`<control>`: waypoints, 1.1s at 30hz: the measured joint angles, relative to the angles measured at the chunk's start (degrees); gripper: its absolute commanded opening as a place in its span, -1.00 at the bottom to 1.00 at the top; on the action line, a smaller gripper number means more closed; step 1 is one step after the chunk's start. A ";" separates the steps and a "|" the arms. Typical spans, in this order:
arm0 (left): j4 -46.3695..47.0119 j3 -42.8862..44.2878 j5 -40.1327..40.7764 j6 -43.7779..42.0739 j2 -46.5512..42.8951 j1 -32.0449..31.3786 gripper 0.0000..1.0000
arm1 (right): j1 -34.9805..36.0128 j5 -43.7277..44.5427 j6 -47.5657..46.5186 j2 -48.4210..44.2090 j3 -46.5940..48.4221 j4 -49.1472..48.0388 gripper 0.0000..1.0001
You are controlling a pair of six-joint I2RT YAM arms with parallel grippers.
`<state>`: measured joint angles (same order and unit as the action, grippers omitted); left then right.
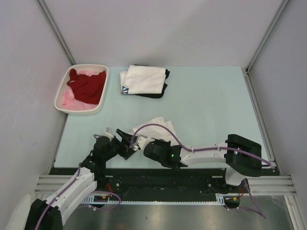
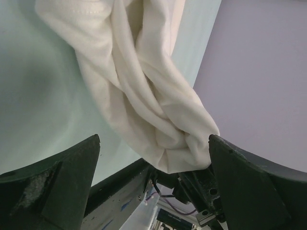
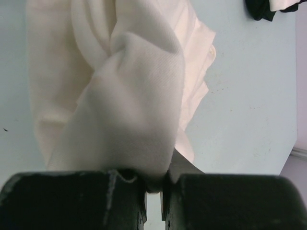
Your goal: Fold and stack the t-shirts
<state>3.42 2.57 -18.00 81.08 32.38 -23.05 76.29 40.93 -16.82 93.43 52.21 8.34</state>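
Pale green tabletop (image 1: 206,110) near my arm bases carries the crumpled cream-white cotton t-shirt (image 1: 156,125). Only my right wrist view shows the right end effector (image 3: 153,191) clamped on it; the left end effector (image 2: 153,163) gapes apart beside it.

Open tabletop (image 1: 211,110) mid-right; basin (image 1: 81,89) and folded stack (image 1: 144,80) crowd the far-left

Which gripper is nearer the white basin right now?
Left. The left gripper sits at the near table edge, on the basin's side though well short of it. The right gripper, shut on the cream-white t-shirt, is just beyond it, slightly farther.
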 measured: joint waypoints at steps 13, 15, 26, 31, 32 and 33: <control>9.25 0.00 0.72 3.41 13.75 -4.28 0.99 | 0.46 -0.07 0.20 0.92 0.00 -0.11 -1.00; 10.95 0.00 1.01 4.04 16.31 -5.49 1.00 | 0.63 -0.07 0.22 0.92 0.00 -0.11 -1.00; 16.46 0.00 3.30 6.58 18.80 -7.13 1.00 | 1.60 -0.02 1.38 1.07 0.00 0.81 -1.00; 17.07 0.00 4.26 7.74 17.14 -7.72 0.99 | 1.68 -0.02 1.86 1.84 0.00 0.90 -1.00; 17.05 0.00 4.59 7.98 16.28 -7.82 1.00 | 1.77 -0.02 1.86 1.84 0.00 0.90 -1.00; 17.11 0.00 4.81 8.11 15.72 -7.87 0.99 | 1.77 -0.02 1.86 1.84 0.00 0.90 -1.00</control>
<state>20.53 2.57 -13.19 89.19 48.10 -30.92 78.06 40.91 -14.96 95.26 52.21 9.23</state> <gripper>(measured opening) 0.996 0.099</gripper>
